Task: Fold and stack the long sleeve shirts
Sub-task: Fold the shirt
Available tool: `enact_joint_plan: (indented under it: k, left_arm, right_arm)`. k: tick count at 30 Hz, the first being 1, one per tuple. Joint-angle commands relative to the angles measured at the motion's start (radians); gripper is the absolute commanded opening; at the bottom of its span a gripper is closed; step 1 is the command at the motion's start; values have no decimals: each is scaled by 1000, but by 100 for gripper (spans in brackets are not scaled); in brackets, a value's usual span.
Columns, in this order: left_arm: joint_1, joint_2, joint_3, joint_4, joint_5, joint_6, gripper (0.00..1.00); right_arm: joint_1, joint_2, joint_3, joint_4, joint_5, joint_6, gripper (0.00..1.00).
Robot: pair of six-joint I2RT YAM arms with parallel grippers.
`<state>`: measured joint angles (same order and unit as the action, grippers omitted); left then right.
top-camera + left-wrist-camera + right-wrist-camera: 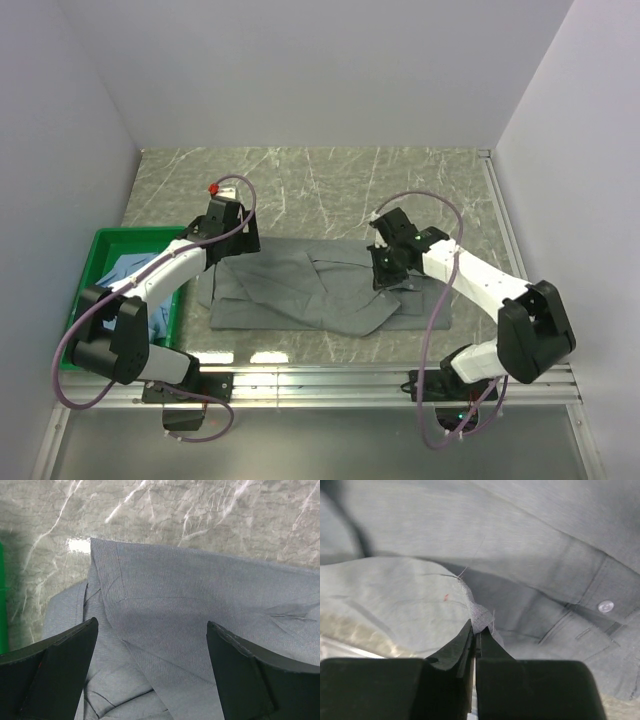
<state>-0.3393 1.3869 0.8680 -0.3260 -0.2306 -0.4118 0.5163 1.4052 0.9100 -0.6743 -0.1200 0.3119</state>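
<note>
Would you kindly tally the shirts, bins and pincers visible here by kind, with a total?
Shirts: 2 (grey-green shirt, light blue shirt)
Bins: 1 (green bin)
Pincers: 2 (left pincer open, right pincer shut on the grey-green shirt)
Total: 5

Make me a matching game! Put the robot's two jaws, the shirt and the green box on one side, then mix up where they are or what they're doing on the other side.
1. left jaws
2. right jaws
3. grey-green shirt
4. green bin

A. shut on a pinch of the shirt
B. at the left edge of the table
C. wide open
D. spread out between the two arms

Pairs: 1-C, 2-A, 3-D, 4-B
</note>
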Motion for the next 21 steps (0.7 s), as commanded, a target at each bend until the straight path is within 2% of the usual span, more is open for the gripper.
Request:
enact_joint_plan:
  k: [1,7,13,21]
  left_arm:
    - [-4,4,32,22,-7,11,96]
    - [-3,-3,31,36,25,25,96]
    - [-7,-41,14,85,149,47,92]
    - [-82,-17,12,156,361,30,68]
  right_arm:
    - [48,-63,96,-51,-42,-48,0]
    - [203,-104,274,-110,-144,-146,0]
    - [352,-91,496,-149,-299,-240,0]
    - [476,-29,679,-199,-375,-304,0]
